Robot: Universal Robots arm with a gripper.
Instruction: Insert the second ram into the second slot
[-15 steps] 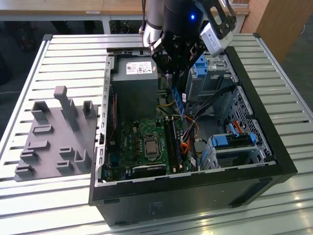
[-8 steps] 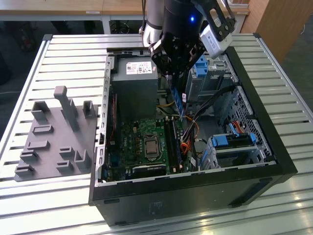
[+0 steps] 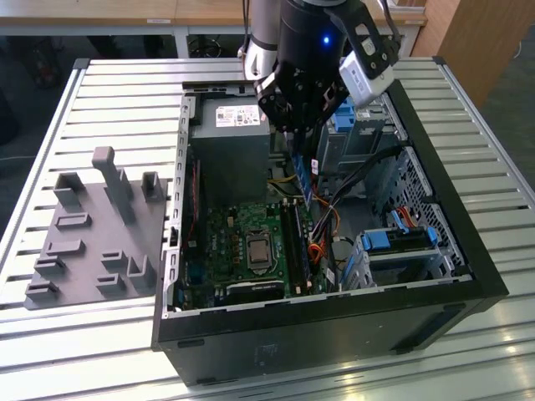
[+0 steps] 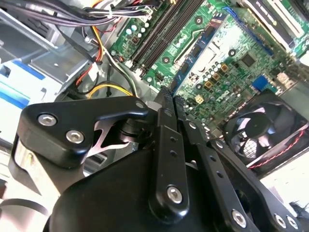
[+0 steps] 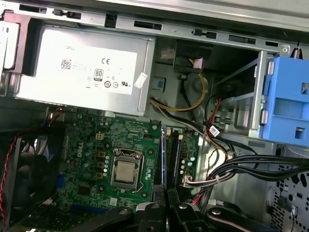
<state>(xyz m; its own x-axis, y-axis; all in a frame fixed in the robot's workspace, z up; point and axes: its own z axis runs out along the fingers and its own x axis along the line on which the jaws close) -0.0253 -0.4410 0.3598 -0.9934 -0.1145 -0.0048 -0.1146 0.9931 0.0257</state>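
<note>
Because the ram (image 3: 310,182) must go in edge-first, I hold it upright by its upper edge. My end effector (image 3: 301,140) is clamped on it, fingers (image 5: 153,215) pressed to its two flat faces. It hangs over the board just beside the socket (image 5: 126,171), on the side where the long slots (image 5: 176,153) run. It is turned lengthwise along them so its lower edge can meet one squarely. In the first wrist view it shows edge-on as a thin blue line beside the socket. I judge it not yet seated, since much of it stands above the board. I cannot tell whether it touches a slot. The case (image 3: 468,251) lies open-side-up on the counter (image 3: 109,92), so the slots face me.
</note>
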